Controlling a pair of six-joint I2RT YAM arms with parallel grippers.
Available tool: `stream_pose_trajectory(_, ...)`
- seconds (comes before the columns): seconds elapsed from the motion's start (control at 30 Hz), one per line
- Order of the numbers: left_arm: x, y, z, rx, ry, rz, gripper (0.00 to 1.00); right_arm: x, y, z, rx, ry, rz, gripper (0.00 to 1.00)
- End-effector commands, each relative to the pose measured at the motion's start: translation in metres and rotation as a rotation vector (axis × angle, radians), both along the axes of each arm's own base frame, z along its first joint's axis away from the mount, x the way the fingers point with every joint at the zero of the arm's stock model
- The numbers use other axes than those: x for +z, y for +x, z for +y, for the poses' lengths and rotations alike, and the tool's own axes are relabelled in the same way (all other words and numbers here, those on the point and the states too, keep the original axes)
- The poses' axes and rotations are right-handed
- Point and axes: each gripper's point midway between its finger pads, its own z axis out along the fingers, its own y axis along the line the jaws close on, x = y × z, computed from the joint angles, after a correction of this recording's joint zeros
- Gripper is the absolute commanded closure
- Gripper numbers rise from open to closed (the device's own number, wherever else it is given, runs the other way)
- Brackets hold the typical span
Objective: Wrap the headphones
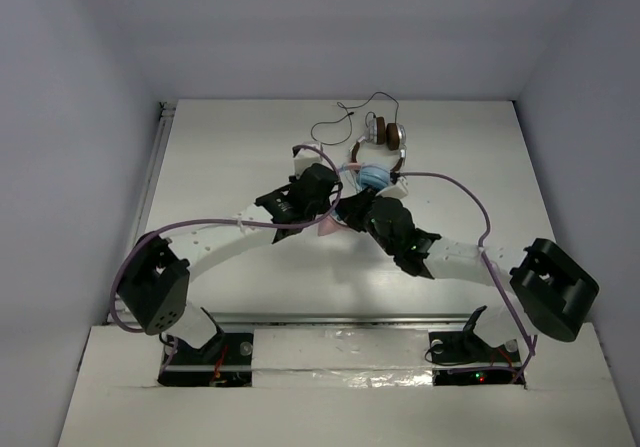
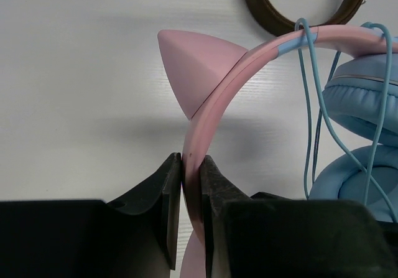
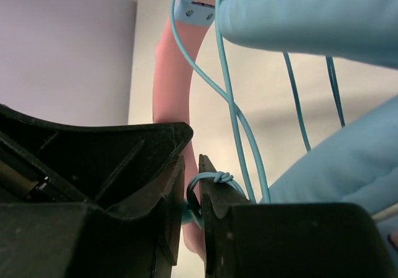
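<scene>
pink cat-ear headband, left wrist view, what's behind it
Behind the pink headband: white table and the dark brown curved band of other headphones. The left gripper covers its lower stretch.

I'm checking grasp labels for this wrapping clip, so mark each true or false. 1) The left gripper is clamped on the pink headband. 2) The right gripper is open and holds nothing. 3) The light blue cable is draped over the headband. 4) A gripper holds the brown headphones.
1) True. The left gripper is shut on the pink headband.
2) False. The right gripper is shut on the light blue cable.
3) True. In the left wrist view, strands of the cable cross over the top of the headband and hang down.
4) False. The brown headphones lie on the table beyond both grippers, and neither holds them.
</scene>
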Motion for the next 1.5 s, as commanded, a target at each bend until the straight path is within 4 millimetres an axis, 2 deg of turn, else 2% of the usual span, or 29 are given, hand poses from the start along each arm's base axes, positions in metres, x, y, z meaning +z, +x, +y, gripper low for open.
stream_pose_trajectory(0.0,0.035,0.000,-0.028,-0.078,-0.093,-0.036,1.00,-0.009,0.006,-0.003,-0.039,-0.075,0.020,0.78)
stream_pose_trajectory(0.07,0.029,0.006,-0.024,-0.076,-0.092,-0.020,1.00,-0.010,0.002,0.002,-0.013,-0.084,0.026,0.70)
stream_pose_trajectory(0.13,0.024,0.008,-0.024,-0.088,-0.092,-0.009,1.00,-0.011,0.001,0.002,-0.005,-0.104,0.037,0.70)
stream_pose_trajectory(0.23,0.018,0.015,-0.017,-0.086,-0.098,0.003,1.00,-0.008,-0.001,-0.001,-0.002,-0.135,0.043,0.60)
stream_pose_trajectory(0.27,0.018,0.015,-0.019,-0.097,-0.103,0.002,1.00,-0.013,-0.002,-0.004,0.002,-0.172,0.058,0.60)
stream_pose_trajectory(0.33,0.018,0.021,-0.013,-0.095,-0.112,0.006,1.00,-0.008,-0.003,0.000,0.021,-0.179,0.058,0.60)
stream_pose_trajectory(0.37,0.020,0.022,-0.016,-0.105,-0.116,0.001,1.00,-0.014,-0.007,0.003,0.051,-0.202,0.079,0.60)
stream_pose_trajectory(0.43,0.020,0.024,-0.014,-0.111,-0.110,0.007,1.00,-0.006,-0.008,0.013,0.095,-0.206,0.079,0.60)
stream_pose_trajectory(0.47,0.020,0.024,-0.015,-0.118,-0.112,0.007,1.00,-0.011,-0.013,0.015,0.132,-0.231,0.106,0.60)
stream_pose_trajectory(0.73,0.016,0.029,-0.005,-0.118,-0.127,0.016,1.00,0.030,-0.025,0.020,0.227,-0.246,0.063,0.58)
stream_pose_trajectory(0.8,0.020,0.032,0.000,-0.111,-0.127,0.007,1.00,0.036,-0.030,0.024,0.268,-0.239,0.053,0.46)
stream_pose_trajectory(0.87,0.021,0.031,0.000,-0.114,-0.130,0.006,1.00,0.030,-0.035,0.023,0.294,-0.263,0.071,0.40)
stream_pose_trajectory(1.03,0.021,0.030,0.004,-0.112,-0.133,0.010,1.00,0.052,-0.046,0.025,0.347,-0.224,0.024,0.39)
stream_pose_trajectory(1.17,0.027,0.027,0.003,-0.126,-0.153,0.002,1.00,0.061,-0.048,0.023,0.362,-0.247,0.003,0.37)
stream_pose_trajectory(1.23,0.028,0.025,0.003,-0.130,-0.155,0.004,1.00,0.069,-0.054,0.023,0.391,-0.225,-0.029,0.42)
stream_pose_trajectory(1.27,0.031,0.024,0.004,-0.131,-0.158,-0.003,1.00,0.087,-0.060,0.022,0.417,-0.197,-0.078,0.53)
stream_pose_trajectory(1.33,0.033,0.021,0.006,-0.135,-0.165,-0.009,1.00,0.105,-0.069,0.018,0.446,-0.186,-0.139,0.69)
stream_pose_trajectory(1.37,0.035,0.017,0.005,-0.149,-0.174,-0.012,1.00,0.121,-0.071,0.016,0.457,-0.178,-0.203,0.84)
stream_pose_trajectory(1.4,0.037,0.016,0.006,-0.153,-0.175,-0.014,1.00,0.141,-0.078,0.008,0.451,-0.159,-0.254,0.91)
stream_pose_trajectory(1.47,0.036,0.010,0.006,-0.164,-0.168,-0.013,1.00,0.157,-0.081,-0.007,0.422,-0.182,-0.314,1.00)
